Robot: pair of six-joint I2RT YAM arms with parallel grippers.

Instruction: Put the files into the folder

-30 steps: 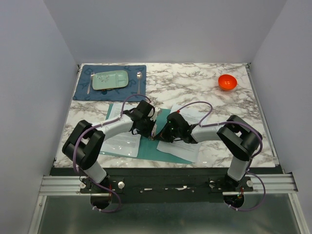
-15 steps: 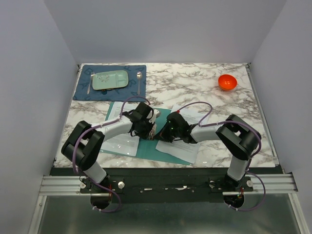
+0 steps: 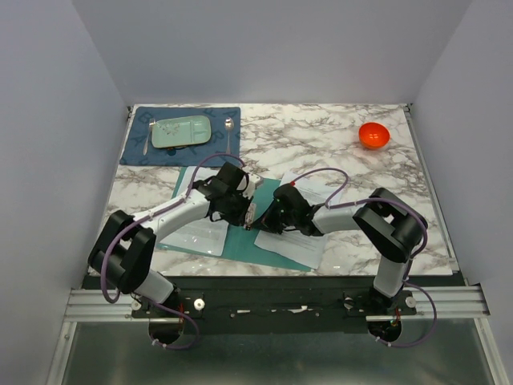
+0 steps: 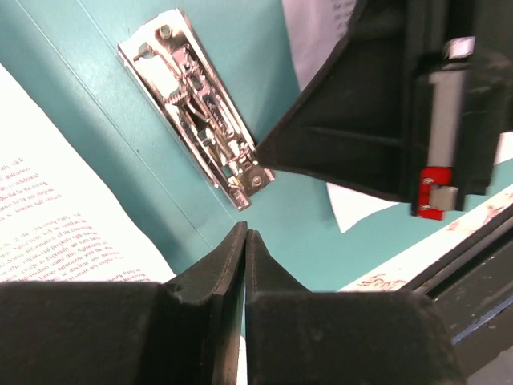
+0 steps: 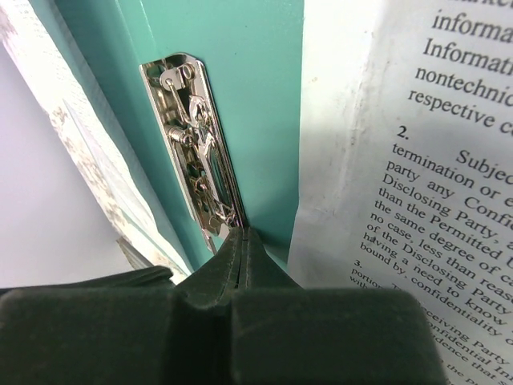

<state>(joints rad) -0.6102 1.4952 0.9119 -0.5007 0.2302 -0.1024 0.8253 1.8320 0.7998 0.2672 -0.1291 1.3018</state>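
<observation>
The teal folder lies open near the table's front, its metal clip on the inner spine. In the right wrist view the clip and folder fill the left half. The files, white printed sheets, rest on the folder's right half, with text showing up close. Another printed sheet lies on the left half. My left gripper is shut and empty, hovering just off the clip's end. My right gripper is shut with its tips at the clip's near end, facing the left one.
A dark blue placemat at the back left carries a pale green tray, a spoon and a fork. An orange bowl sits at the back right. The right gripper's body crowds the left wrist view.
The left arm's elbow has swung out to the left and its gripper has edged slightly back from the clip. The right arm has hardly moved.
</observation>
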